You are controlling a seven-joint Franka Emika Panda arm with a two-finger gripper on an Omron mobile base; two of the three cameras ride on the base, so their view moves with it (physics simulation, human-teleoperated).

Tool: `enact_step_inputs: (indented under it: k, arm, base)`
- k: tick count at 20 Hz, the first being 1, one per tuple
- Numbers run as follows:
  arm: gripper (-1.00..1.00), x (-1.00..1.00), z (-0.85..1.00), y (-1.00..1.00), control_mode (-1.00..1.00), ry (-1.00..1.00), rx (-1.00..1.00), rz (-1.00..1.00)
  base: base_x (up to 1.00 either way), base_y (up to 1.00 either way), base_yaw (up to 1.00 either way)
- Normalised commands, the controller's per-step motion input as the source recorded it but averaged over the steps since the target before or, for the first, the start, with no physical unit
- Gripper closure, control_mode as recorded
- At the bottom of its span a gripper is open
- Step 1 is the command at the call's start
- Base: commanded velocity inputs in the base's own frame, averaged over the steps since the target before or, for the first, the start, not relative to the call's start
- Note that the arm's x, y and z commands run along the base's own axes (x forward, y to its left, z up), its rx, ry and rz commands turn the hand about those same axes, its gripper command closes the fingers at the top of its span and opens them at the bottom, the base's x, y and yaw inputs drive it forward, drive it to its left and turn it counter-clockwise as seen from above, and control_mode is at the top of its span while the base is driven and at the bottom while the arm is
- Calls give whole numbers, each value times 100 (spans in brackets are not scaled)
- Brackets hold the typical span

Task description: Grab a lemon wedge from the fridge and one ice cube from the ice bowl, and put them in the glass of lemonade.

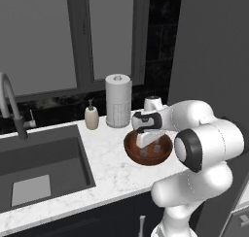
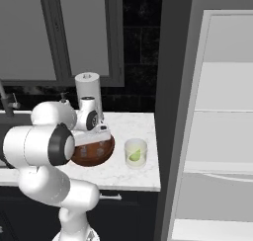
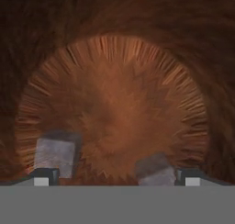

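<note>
Fingertips (image 3: pixel 42 176) spread wide, low inside ice bowl (image 3: pixel 114 58).
Gripper (image 3: pixel 117 177) empty; two ice cubes (image 3: pixel 55 152) sit just ahead of each fingertip — centre on one cube before closing.

A white marble counter (image 1: pixel 112 170) with dark sink (image 1: pixel 44 165) under grey windows (image 1: pixel 73 34).
</note>
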Motion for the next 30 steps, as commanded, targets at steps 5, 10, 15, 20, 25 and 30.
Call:
enact_step_inputs:
  k: [5,10,15,20,25,30]
  arm:
    - [-100,1,0,67,-100,-1,0,1]
    - [-100,22,-24,7,-100,2,0,0]
    - [-100,11,-21,-17,-100,1,0,0]
    - [-100,15,-1,-45,-100,0,0,-2]
    - [-100,1,-16,-38,-100,3,1,-2]
    - [-100,0,-20,3,-100,0,5,0]
  base:
    - [0,0,0]
    - [0,0,0]
    - [0,0,0]
    - [0,0,0]
    - [0,0,0]
    - [0,0,0]
